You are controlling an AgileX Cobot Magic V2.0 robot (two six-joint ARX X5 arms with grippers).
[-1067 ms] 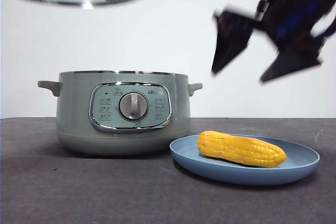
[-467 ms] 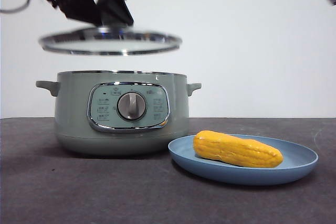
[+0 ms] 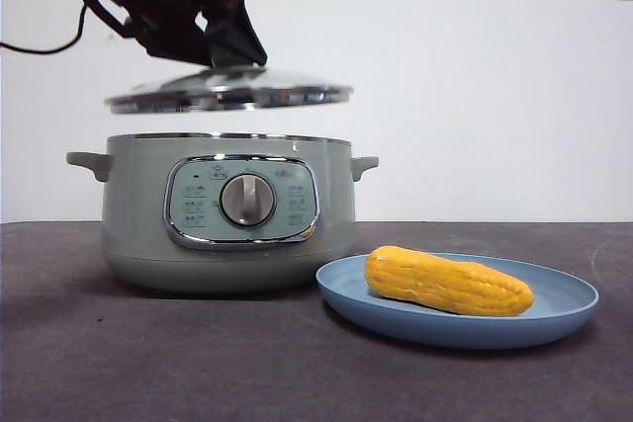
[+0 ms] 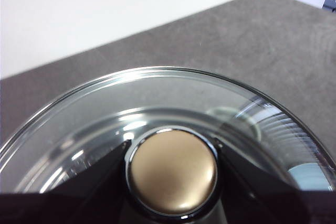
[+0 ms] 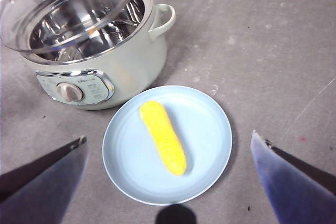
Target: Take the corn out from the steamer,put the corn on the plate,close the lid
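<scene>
The yellow corn (image 3: 448,282) (image 5: 163,137) lies on the light blue plate (image 3: 564,295) (image 5: 210,124), just right of the sage-green steamer (image 3: 229,210) (image 5: 126,61). The steamer's steel bowl is uncovered and looks empty in the right wrist view. My left gripper (image 3: 213,51) (image 4: 172,169) is shut on the knob (image 4: 173,171) of the glass lid (image 3: 229,89) (image 4: 105,108) (image 5: 68,11), which hangs slightly tilted just above the steamer's rim. My right gripper (image 5: 170,179) is open high above the plate, out of the front view.
The dark grey tabletop (image 3: 198,363) stretches in front of the steamer and plate. A white wall stands behind. A black cable (image 3: 40,44) trails from the left arm at the upper left.
The lid has come down from the picture's top and moved right, now sitting close above the steamer. The right arm has risen out of the front view.
</scene>
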